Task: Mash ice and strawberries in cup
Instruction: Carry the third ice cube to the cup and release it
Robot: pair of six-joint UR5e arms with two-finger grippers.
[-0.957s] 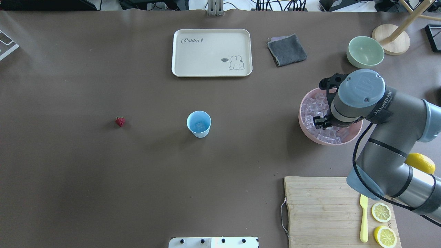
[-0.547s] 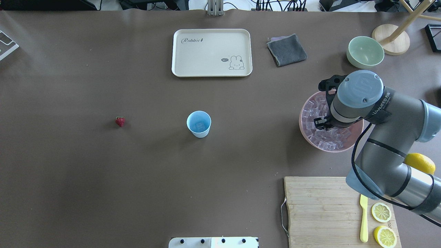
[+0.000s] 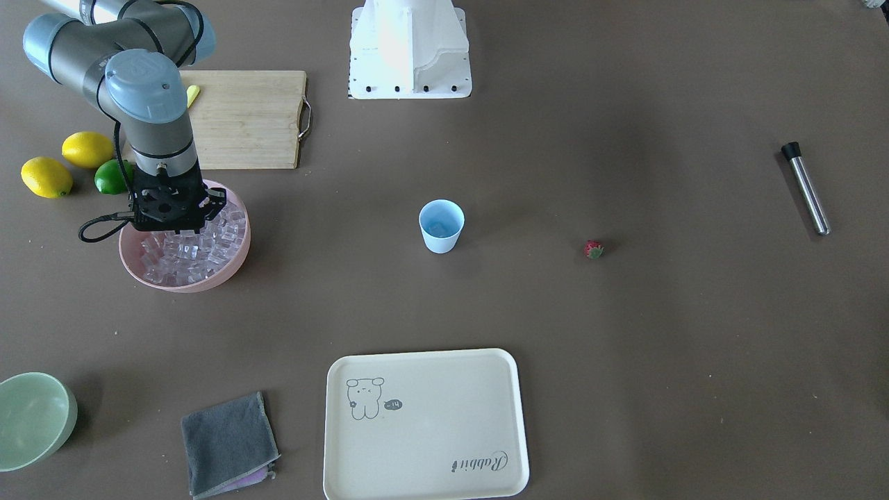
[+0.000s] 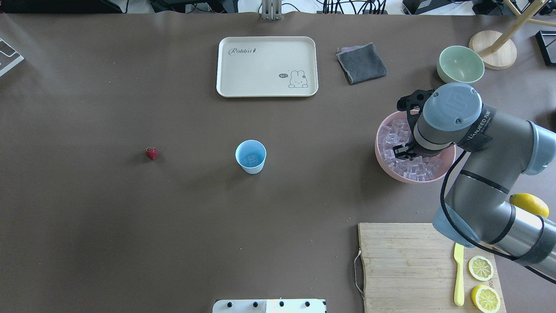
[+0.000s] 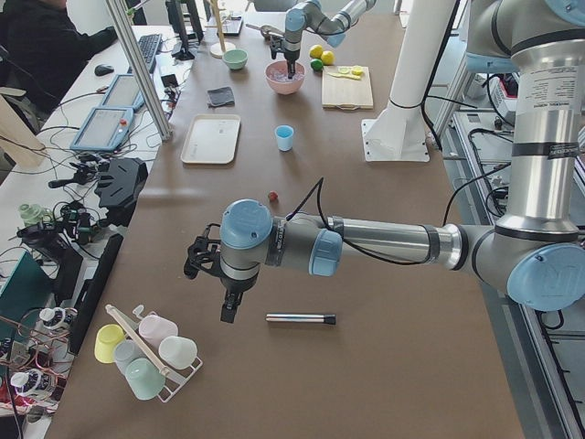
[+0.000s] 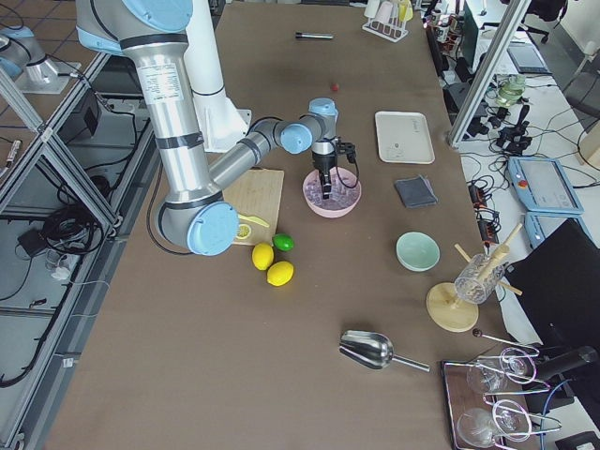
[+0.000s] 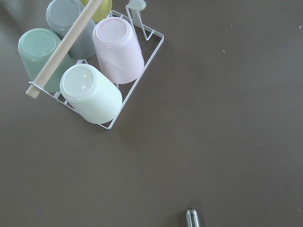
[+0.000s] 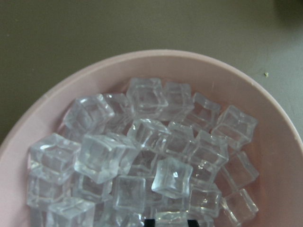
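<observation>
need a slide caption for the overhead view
Right gripper poised at the pink bowl of ice; the blue cup and the strawberry sit apart on the brown table.

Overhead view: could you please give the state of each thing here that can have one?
pale blue plastic cup, upright, mouth up, standing alone.
small red strawberry, whole, lying on its side, apart from the cup.
large pink bowl, upright, filled with ice.
clear ice cubes, whole, heaped in the pink bowl.
right hand, low over the ice; open or shut unclear.
</observation>
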